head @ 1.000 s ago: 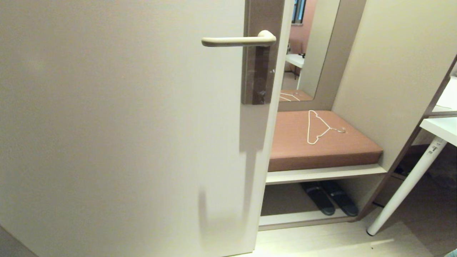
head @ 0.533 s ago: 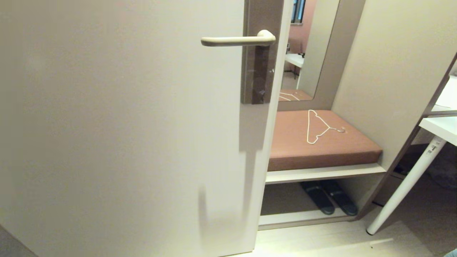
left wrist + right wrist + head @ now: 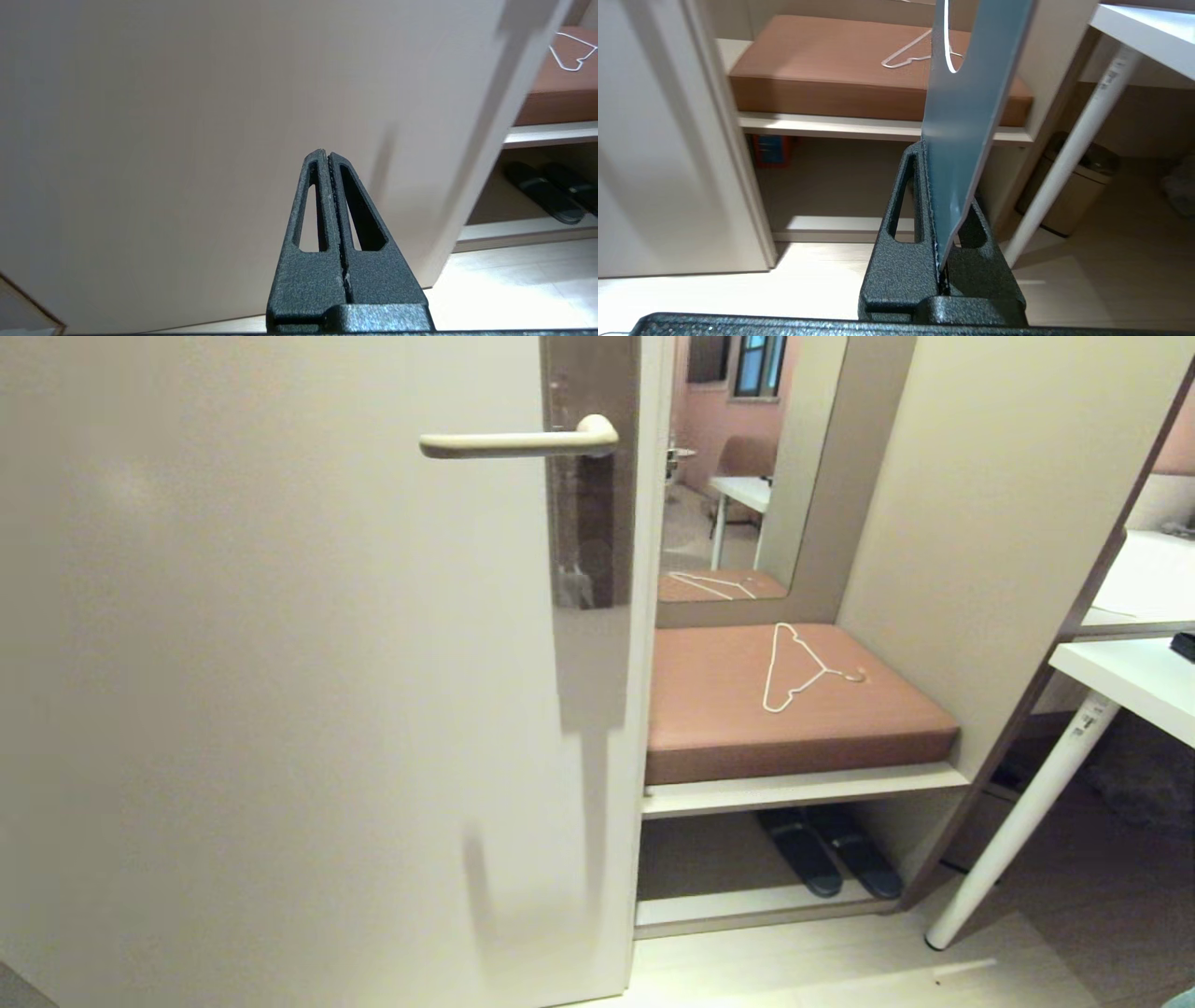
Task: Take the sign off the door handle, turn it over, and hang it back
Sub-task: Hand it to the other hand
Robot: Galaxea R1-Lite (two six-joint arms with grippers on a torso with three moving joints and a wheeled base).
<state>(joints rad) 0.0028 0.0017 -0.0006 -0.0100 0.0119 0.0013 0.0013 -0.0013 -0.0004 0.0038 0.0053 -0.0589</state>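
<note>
- The right gripper [image 3: 934, 154], black with a grainy texture and slotted fingers, has its jaws clenched on the sign [image 3: 966, 107], low in front of the robot and out of the head view.
- The sign is a thin, flat, smooth card showing its blue-grey face; it is pinched by one end and its long axis runs up and away from the jaws, with the curved rim of its large hole at the far end.
- The left gripper [image 3: 328, 156] has its jaws pressed together on nothing, facing the lower part of the door [image 3: 280, 709].
- The door is a plain, matte cream panel, filling the robot's left.
- The door handle [image 3: 518, 441], a slim cream lever with a rounded knuckle, lies level and points to the left from a tall brown-grey plate [image 3: 590, 523]; it is bare.
- Beyond the door's edge, a brown padded seat [image 3: 728, 709] carries a thin white wire hanger [image 3: 794, 677], lying flat.
- Dark slippers [image 3: 826, 863] sit on the shelf below the seat.
- A mirror [image 3: 728, 476] stands behind the seat.
- To the right, a white surface [image 3: 1130, 677] rests on a slanted round leg [image 3: 1018, 821].
</note>
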